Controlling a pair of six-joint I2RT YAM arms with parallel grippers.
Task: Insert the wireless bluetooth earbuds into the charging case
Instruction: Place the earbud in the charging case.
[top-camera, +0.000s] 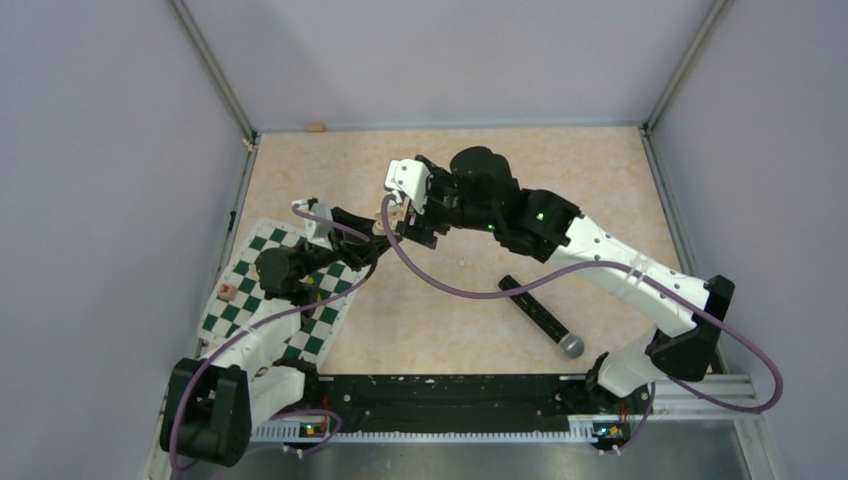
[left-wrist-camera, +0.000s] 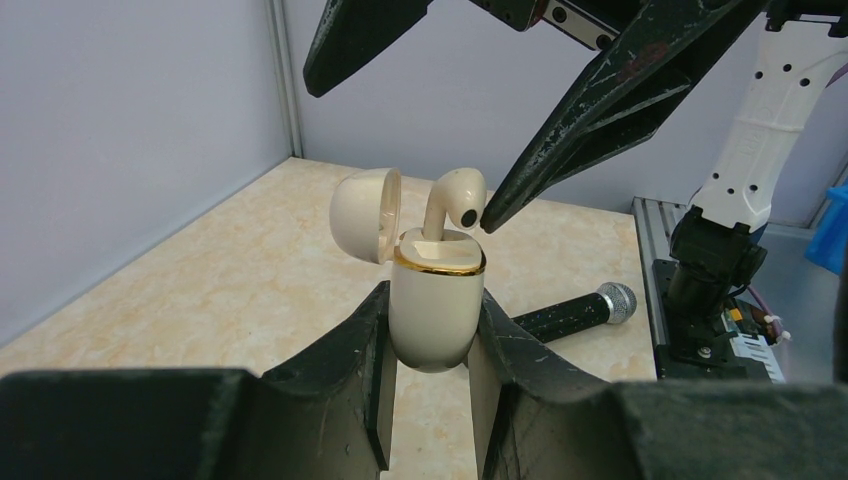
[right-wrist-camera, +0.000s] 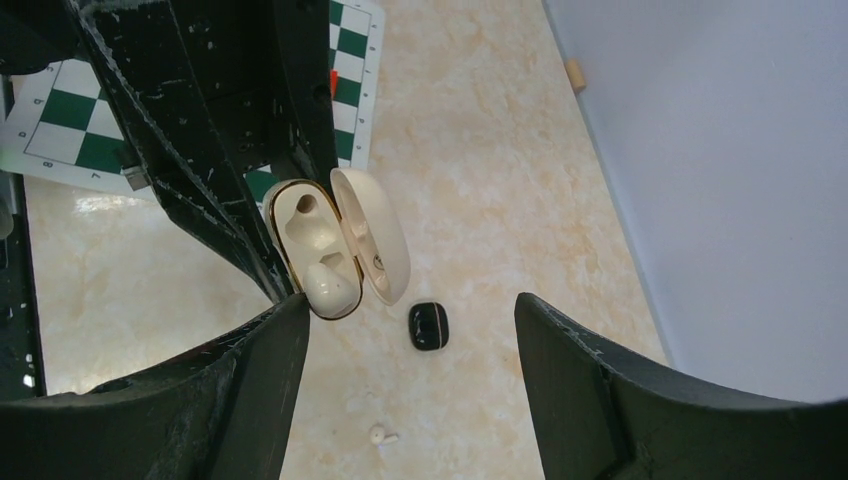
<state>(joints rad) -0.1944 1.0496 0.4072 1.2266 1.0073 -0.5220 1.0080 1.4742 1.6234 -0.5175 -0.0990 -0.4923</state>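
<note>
My left gripper (left-wrist-camera: 432, 297) is shut on the cream charging case (left-wrist-camera: 435, 310) and holds it upright above the table, lid (left-wrist-camera: 365, 215) hinged open. One whitish earbud (left-wrist-camera: 455, 200) stands in a slot of the case, its head sticking up above the gold rim. My right gripper (left-wrist-camera: 398, 158) is open just above the case, one fingertip (left-wrist-camera: 490, 218) right beside the earbud's head. In the right wrist view the case (right-wrist-camera: 300, 225) shows one empty slot and the earbud (right-wrist-camera: 330, 286) in the other. A second whitish earbud (right-wrist-camera: 381, 434) and a small dark piece (right-wrist-camera: 428, 326) lie on the table below.
A black microphone (top-camera: 540, 315) lies on the table right of centre. A green-and-white chequered mat (top-camera: 240, 300) lies at the left with a small block (top-camera: 228, 293) on it. A small wooden piece (top-camera: 316, 127) sits at the back wall. Walls enclose the table.
</note>
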